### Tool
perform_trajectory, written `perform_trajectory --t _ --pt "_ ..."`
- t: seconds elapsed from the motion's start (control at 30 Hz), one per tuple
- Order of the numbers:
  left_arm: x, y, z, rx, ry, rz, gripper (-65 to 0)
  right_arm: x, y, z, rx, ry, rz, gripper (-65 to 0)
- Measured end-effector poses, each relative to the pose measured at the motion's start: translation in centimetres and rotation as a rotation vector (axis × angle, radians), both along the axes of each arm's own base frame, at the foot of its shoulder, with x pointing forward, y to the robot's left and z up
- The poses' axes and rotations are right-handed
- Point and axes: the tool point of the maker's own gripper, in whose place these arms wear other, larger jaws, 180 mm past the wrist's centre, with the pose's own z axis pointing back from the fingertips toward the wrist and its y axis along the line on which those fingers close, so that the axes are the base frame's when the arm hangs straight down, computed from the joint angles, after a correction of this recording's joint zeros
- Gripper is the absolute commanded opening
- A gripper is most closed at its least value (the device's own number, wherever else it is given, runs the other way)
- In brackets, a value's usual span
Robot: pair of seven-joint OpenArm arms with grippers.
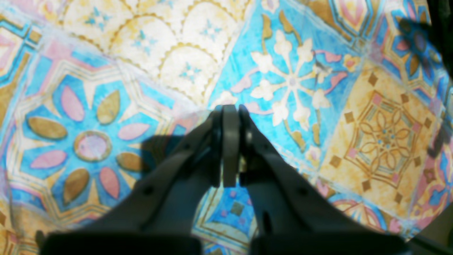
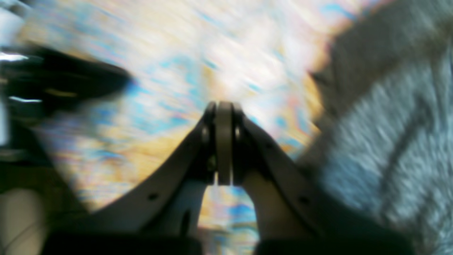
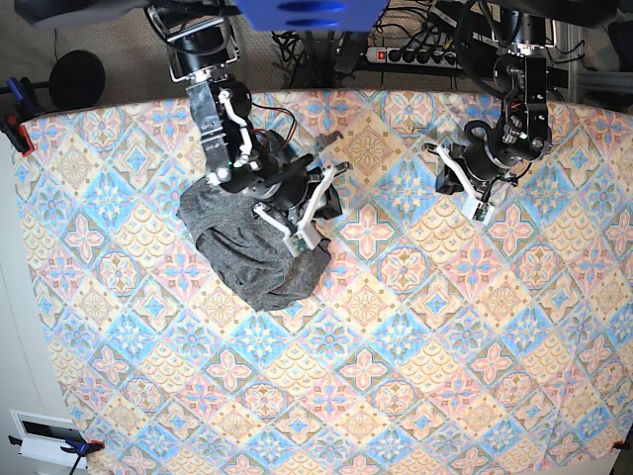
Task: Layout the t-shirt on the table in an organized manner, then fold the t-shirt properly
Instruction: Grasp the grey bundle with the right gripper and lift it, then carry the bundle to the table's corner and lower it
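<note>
The dark grey t-shirt (image 3: 247, 247) lies crumpled in a heap on the left half of the patterned table (image 3: 396, 346). In the right wrist view the t-shirt (image 2: 389, 124) fills the right side, blurred. My right gripper (image 2: 223, 106) is shut with nothing between its fingers, just beside the fabric over bare table (image 2: 170, 88). My left gripper (image 1: 230, 108) is shut and empty above the tile-patterned table (image 1: 293, 81), far from the t-shirt, which does not show in that view.
A power strip with cables (image 3: 415, 54) lies behind the table's far edge. Clamps (image 3: 15, 129) hold the cloth at the left edge. A dark blurred shape (image 2: 53, 78) sits at the left of the right wrist view.
</note>
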Motion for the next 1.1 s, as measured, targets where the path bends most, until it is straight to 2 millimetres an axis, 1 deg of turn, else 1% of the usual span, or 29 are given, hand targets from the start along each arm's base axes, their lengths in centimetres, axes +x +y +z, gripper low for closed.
perform_trajectory --t 0.1,0.27,0.33,0.4,0.5,0.57,0.63,0.77,0.83,1.0,1.07,1.1 --pt "0.1 0.0 0.0 0.005 -0.003 -0.004 -65.0 -1.3 -0.3 -2.8 -0.124 0.023 0.05 -65.0" --pt "0.3 0.2 0.1 0.02 -0.006 -0.003 -65.0 -0.3 1.1 -3.2 -0.148 -0.025 0.038 -65.0" --pt "0.3 0.2 0.1 0.02 -0.006 -0.004 -65.0 0.1 1.0 -3.4 -0.154 -0.047 0.025 -65.0" --pt "0.3 0.2 0.1 0.021 -0.005 -0.003 -65.0 0.5 0.8 -3.4 -0.12 -0.04 -0.003 -65.0" --pt "0.3 0.2 0.1 0.02 -0.007 -0.003 -65.0 1.5 -0.7 -3.5 -0.107 -0.033 -0.082 -65.0" --pt "0.4 0.2 0.1 0.019 -0.008 -0.003 -65.0 2.3 -2.1 -3.4 -0.112 -0.044 -0.128 -65.0" --pt "0.4 0.3 0.1 0.02 -0.008 -0.002 -65.0 3.4 -3.5 -3.2 -0.124 -0.048 -0.169 -65.0" --pt "0.7 0.4 0.2 0.022 -0.011 0.003 -65.0 6.1 -7.2 -2.4 -0.165 -0.064 -0.271 -65.0" --pt "0.8 0.6 -0.2 0.019 -0.004 0.012 -65.0 6.7 -8.5 -2.2 -0.167 -0.067 -0.312 -65.0" --pt "1.1 0.7 -0.3 0.008 -0.006 0.019 -65.0 6.6 -11.1 -2.7 -0.167 -0.043 -0.383 -65.0" --pt "1.2 0.7 -0.3 0.008 -0.008 0.019 -65.0 7.1 -12.4 -2.5 -0.178 -0.047 -0.402 -65.0" --pt "1.2 0.7 -0.3 0.008 -0.007 0.019 -65.0 7.6 -13.5 -2.2 -0.189 -0.055 -0.42 -65.0"
